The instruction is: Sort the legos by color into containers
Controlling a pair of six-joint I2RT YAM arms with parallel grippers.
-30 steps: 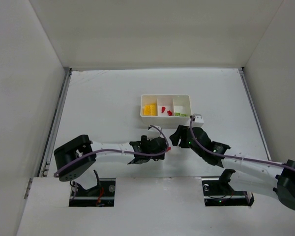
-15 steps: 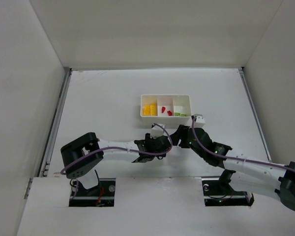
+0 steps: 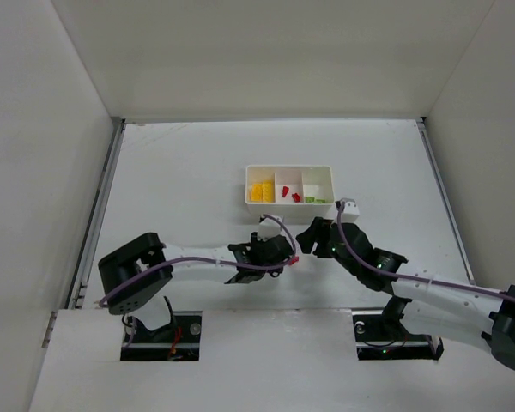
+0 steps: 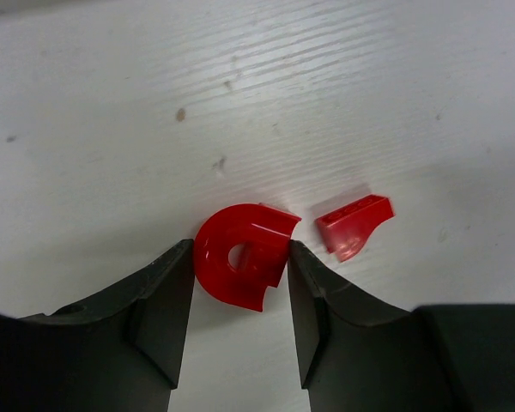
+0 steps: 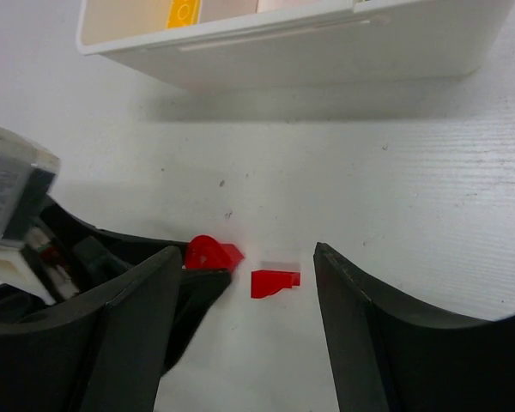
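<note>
The left arm and the right arm had white tube links and black joint housings, each with a thin purple cable along it. The gripper fingers were matte black, thick and smooth-faced.

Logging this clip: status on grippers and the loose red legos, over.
Left gripper shut on red half-disc. Right gripper open, aimed at red wedge. Grippers crowd each other.
</note>
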